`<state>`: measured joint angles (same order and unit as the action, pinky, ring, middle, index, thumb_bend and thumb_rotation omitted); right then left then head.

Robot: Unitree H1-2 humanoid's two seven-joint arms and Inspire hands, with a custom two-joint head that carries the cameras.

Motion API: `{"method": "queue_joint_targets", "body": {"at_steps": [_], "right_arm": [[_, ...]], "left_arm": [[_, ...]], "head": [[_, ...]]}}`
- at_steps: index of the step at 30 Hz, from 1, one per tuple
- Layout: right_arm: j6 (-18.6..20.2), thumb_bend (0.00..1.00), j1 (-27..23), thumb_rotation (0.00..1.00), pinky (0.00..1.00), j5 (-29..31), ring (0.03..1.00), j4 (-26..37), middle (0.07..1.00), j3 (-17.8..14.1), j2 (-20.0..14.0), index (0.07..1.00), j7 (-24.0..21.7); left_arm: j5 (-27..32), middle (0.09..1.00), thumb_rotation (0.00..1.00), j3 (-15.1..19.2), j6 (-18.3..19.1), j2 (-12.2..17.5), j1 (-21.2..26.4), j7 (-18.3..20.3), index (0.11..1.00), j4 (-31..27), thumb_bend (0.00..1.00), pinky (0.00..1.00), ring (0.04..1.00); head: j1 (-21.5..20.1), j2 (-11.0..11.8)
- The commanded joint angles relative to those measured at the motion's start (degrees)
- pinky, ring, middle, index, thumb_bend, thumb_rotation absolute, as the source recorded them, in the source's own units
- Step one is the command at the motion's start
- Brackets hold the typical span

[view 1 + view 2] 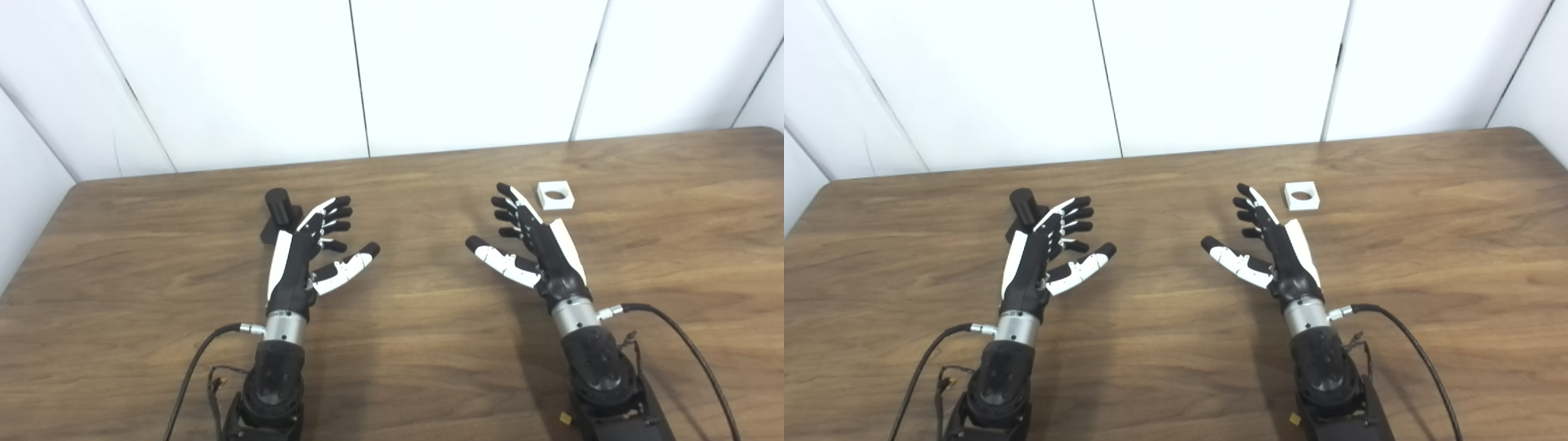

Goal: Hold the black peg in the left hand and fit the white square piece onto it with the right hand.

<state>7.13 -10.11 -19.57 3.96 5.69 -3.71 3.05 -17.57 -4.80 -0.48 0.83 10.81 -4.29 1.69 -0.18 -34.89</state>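
A black peg (279,211), a short cylinder on a square black base, stands on the wooden table (416,367) at the left. My left hand (313,248) hovers just right of it, open, with its fingers spread and its back partly covering the peg's base. The white square piece (555,195), with a round hole through it, lies flat at the right. My right hand (531,245) is open too, its fingertips (503,188) a short way left of the piece, not touching it. Neither hand holds anything.
Black cables (686,349) run from both wrists over the table's near part. White wall panels (367,73) stand close behind the table's far edge. The table's far right corner is rounded.
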Motion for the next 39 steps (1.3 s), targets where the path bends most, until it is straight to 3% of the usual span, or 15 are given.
{"method": "queue_joint_targets", "body": {"at_steps": [1,16,21,25,29,34,39], "right_arm": [[-2.14,0.65,-2.20,0.46,0.79,0.08,0.864,1.17,0.882,-0.04,0.35,0.935,0.70],[-3.06,0.65,-2.31,0.45,0.78,0.72,0.859,0.30,0.880,-0.19,0.39,0.929,1.07],[-3.72,0.64,-2.06,0.44,0.73,0.33,0.832,0.44,0.863,-0.58,-0.58,0.921,1.26],[-3.77,0.61,-1.82,0.39,0.75,3.87,0.854,0.81,0.885,-1.66,-0.83,0.935,-0.25],[-3.68,0.61,-1.68,0.37,0.78,5.08,0.877,0.94,0.895,-2.02,-0.99,0.936,-0.58],[-3.79,0.63,-1.84,0.37,0.79,5.89,0.869,0.77,0.894,-2.22,-0.81,0.927,-0.40],[-3.64,0.62,-2.01,0.36,0.78,5.17,0.864,0.68,0.886,-2.06,-1.04,0.922,-0.03]], "left_arm": [[-0.34,0.796,0.27,0.23,-0.99,0.39,2.41,-0.72,0.800,-1.18,0.64,0.58,0.740],[-1.07,0.786,0.24,0.74,-1.01,0.41,2.78,-1.39,0.791,-1.46,0.63,0.56,0.722],[-2.88,0.780,0.27,-0.02,0.17,-0.37,2.60,-1.96,0.783,-2.03,0.65,0.58,0.730],[-3.54,0.781,0.26,-0.67,0.73,-1.36,2.54,-2.36,0.785,-2.08,0.65,0.58,0.731],[-3.83,0.774,0.24,-1.03,0.38,-1.74,2.58,-2.92,0.788,-1.76,0.64,0.56,0.718],[-3.33,0.788,0.22,-0.62,-0.10,-2.17,2.51,-3.79,0.874,-1.49,0.64,0.54,0.703],[-4.49,0.786,0.21,-0.66,-0.59,-1.65,2.84,-4.85,0.848,-1.18,0.63,0.54,0.698]], "head": [[-0.07,-0.07],[0.97,0.05],[7.27,0.19],[9.55,0.31],[9.86,0.01],[9.85,-0.04],[9.75,-0.07]]}}
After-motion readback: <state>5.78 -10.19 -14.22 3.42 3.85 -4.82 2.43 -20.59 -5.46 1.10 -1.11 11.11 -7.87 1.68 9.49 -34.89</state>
